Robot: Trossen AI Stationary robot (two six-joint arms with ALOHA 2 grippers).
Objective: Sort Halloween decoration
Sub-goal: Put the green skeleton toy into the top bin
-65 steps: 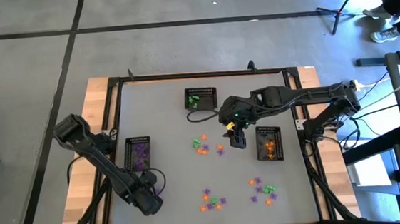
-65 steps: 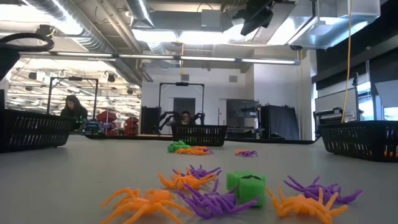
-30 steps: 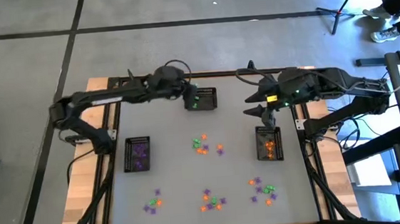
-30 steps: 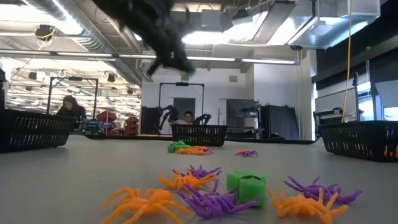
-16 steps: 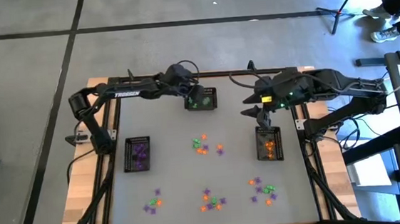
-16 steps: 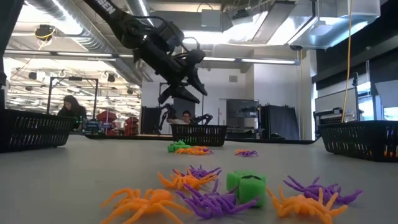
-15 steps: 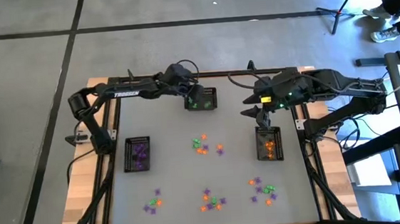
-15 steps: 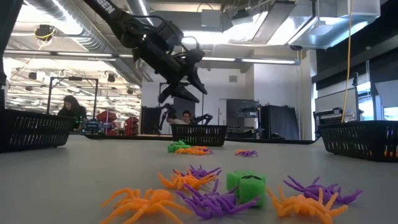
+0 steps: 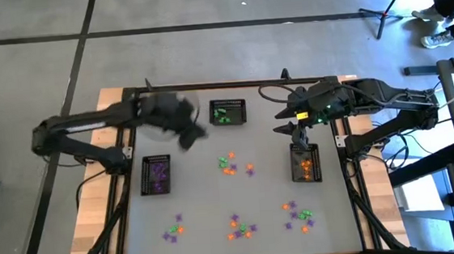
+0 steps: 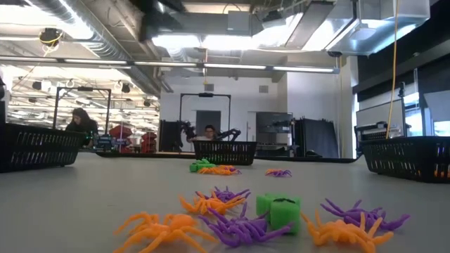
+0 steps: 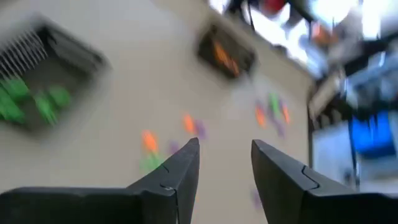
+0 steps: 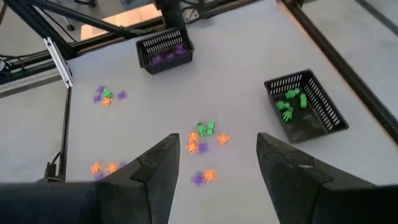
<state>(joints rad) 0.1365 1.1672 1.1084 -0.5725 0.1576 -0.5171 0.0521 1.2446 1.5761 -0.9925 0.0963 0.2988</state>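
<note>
Left gripper: blurred in the high view, raised over the table between the green basket and the purple basket; in the left wrist view its fingers stand apart with nothing between them.
Right gripper: above the far end of the orange basket; in the right wrist view the fingers are spread wide and carry nothing.
Halloween decoration: loose trinkets lie in clusters on the table, none touching either gripper. The middle cluster sits between the two grippers, nearer the table's centre. Three more clusters lie along the near edge: one at the left, one in the middle, one at the right.
Sorted pieces: green ones in the green basket, purple ones in the purple basket, orange ones in the orange basket.
Open room: the table is bare grey between the baskets and clusters; a black frame borders it, with wooden strips outside at both sides.
Materials and shapes: baskets are black mesh, rectangular. In the low view the near trinkets are leggy orange spiders and purple spiders beside a blocky green piece.
Background: a person is seen far behind the table.
</note>
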